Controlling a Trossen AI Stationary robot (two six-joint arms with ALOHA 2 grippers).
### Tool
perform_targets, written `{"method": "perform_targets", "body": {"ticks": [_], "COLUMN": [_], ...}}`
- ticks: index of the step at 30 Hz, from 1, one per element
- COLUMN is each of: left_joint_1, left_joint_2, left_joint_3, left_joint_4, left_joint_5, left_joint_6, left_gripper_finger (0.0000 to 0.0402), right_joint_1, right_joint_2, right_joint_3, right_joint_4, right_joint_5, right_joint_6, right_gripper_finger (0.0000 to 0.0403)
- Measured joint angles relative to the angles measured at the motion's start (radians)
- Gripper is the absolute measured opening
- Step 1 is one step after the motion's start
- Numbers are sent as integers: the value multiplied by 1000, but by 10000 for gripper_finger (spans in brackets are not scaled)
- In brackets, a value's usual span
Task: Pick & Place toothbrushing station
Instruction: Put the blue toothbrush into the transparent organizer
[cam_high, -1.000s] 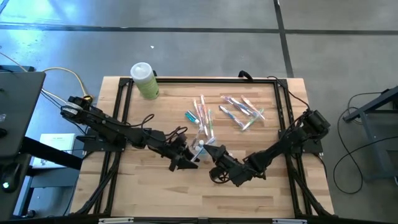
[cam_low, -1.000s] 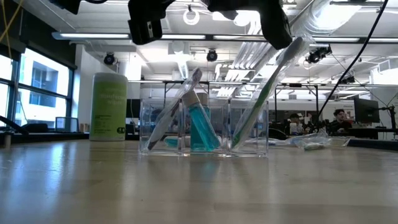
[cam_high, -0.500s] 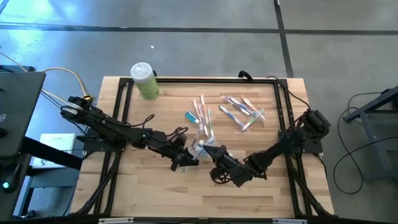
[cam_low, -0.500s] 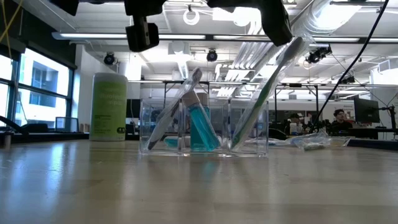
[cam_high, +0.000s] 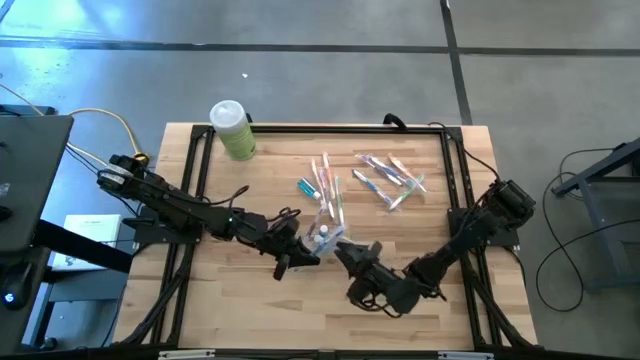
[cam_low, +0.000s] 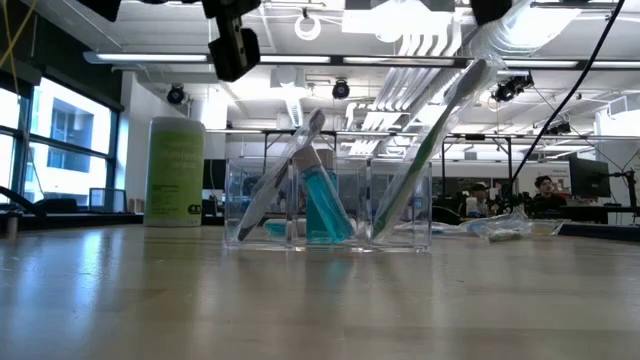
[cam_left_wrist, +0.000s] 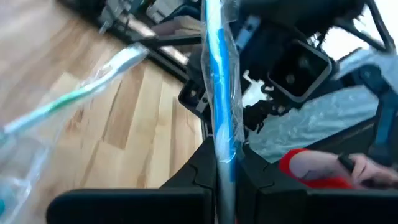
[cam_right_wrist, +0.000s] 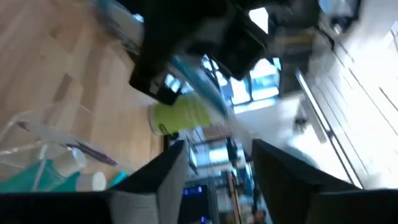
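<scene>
– Now, which way does the wrapped blue toothbrush (cam_left_wrist: 219, 93) run?
– Its long axis lies in line with the left gripper (cam_left_wrist: 217, 182), whose fingers are pinched tight on one end; the free end points away, toward the right arm. Which end is the head cannot be told. Brush and gripper hang just left of the clear organizer (cam_low: 330, 205) and above its rim.
– And the right gripper (cam_high: 346, 253)?
– It sits just beside the organizer on the other side, fingers (cam_right_wrist: 166, 177) spread, with nothing between them.
– What does the organizer hold?
– Three compartments: a grey toothbrush (cam_low: 280, 180) leaning in the left one, a teal tube (cam_low: 325, 205) in the middle one, and a green toothbrush (cam_low: 425, 150) in the right one, tilted up and to the right, well above the rim.
– The surroundings?
– A wooden table (cam_high: 250, 310); loose wrapped brushes (cam_high: 390, 178) lie beyond the organizer, and a green canister (cam_low: 175, 170) stands far to its left. Behind are windows, ceiling lights and a seated person (cam_low: 545, 190)
</scene>
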Motion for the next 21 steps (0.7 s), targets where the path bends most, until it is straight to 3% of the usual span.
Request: {"method": "perform_targets", "body": {"ticks": [5, 10, 13, 21], "left_joint_1": [-47, -114, -159, -290], "left_joint_2": [-2, -3, -3, -3], "left_joint_3": [0, 0, 0, 0], "left_joint_4": [11, -8, -31, -84], "left_joint_5": [-18, -189, -382, -1043], "left_joint_6": [185, 368, 492, 742], "left_gripper_finger": [14, 14, 14, 14], "right_joint_1": [35, 42, 51, 115], "right_joint_2": [0, 0, 0, -16], "right_joint_3": [0, 0, 0, 0], "right_joint_4": [-3, -157, -216, -240], "right_joint_5": [96, 244, 274, 274], "right_joint_6": [153, 318, 396, 447], "right_gripper_finger": [213, 212, 207, 194]}}
